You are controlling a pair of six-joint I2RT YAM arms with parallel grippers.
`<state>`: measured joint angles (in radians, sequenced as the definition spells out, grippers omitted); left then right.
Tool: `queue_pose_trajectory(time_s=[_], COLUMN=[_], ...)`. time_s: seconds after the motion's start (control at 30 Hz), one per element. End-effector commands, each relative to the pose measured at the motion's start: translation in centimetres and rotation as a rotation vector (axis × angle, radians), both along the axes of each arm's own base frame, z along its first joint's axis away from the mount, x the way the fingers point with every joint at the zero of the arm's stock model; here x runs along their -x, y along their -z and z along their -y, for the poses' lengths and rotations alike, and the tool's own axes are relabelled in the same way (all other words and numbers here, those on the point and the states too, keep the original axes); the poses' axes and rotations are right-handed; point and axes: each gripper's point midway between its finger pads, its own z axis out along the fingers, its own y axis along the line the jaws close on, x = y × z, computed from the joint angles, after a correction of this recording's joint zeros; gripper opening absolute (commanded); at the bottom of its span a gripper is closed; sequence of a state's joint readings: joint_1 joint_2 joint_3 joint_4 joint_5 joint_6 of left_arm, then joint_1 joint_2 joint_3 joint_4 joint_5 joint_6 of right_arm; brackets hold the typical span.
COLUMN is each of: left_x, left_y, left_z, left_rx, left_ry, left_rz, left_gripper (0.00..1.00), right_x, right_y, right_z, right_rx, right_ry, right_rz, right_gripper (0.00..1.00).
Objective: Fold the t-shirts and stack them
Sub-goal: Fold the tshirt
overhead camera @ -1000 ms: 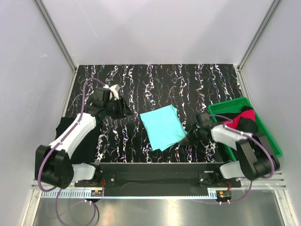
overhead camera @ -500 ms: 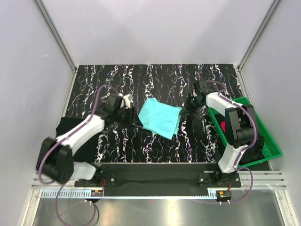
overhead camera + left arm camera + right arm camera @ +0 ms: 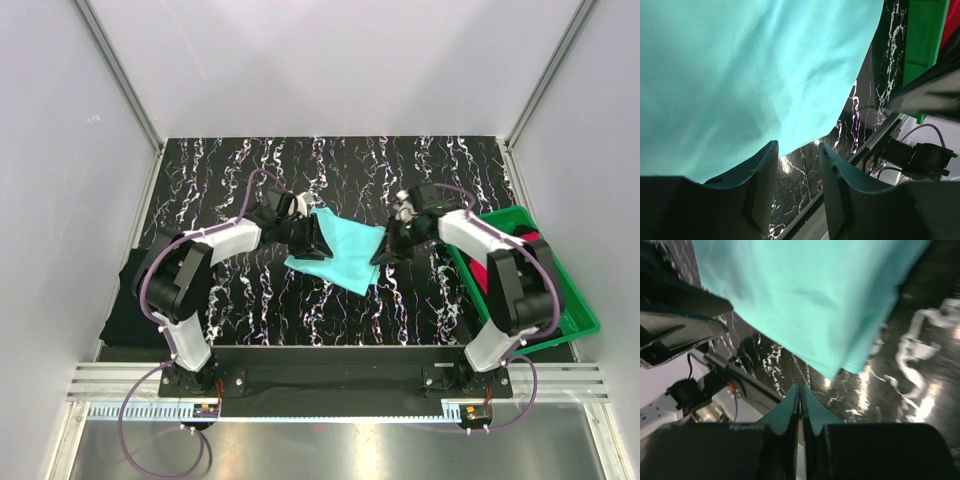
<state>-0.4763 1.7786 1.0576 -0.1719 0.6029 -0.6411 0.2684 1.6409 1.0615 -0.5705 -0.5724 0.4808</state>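
Centred on the marbled surface (image 3: 440, 170) lies the folded turquoise t-shirt (image 3: 342, 258), its slightly longer axis running roughly 9-to-3 o'clock. The left claw (image 3: 312, 238) is at its 9 o'clock edge and the right claw (image 3: 384, 252) at its 3 o'clock edge, so you have both arms about equally near. The top view gives you this flanking but hides the jaws; the left wrist view shows that claw moderately wide with the cloth edge just beyond its tips, and the right wrist view shows that claw pressed together, empty, a shirt corner just ahead.
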Motion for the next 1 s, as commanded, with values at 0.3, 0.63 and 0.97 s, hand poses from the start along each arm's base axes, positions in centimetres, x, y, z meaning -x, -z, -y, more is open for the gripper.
queue_pose_trajectory(time_s=[0.3, 0.63, 0.97], left_x=[0.2, -0.8, -0.8], left_y=[3.9, 3.8, -5.9], left_z=[0.4, -3.1, -2.6], left_rx=[0.025, -0.028, 0.096], left_ry=[0.025, 0.018, -0.027], left_rz=[-0.041, 0.029, 0.151], left_gripper=[0.38, 0.41, 0.43], right_x=[2.2, 5.5, 1.8], right_y=[4.8, 8.8, 0.7], right_z=[-7.1, -0.7, -1.0], right_rx=[-0.205, -0.177, -0.267], right_ry=[-0.156, 0.009, 0.092], right_rz=[-0.163, -0.222, -0.016], right_gripper=[0.08, 0.07, 0.09])
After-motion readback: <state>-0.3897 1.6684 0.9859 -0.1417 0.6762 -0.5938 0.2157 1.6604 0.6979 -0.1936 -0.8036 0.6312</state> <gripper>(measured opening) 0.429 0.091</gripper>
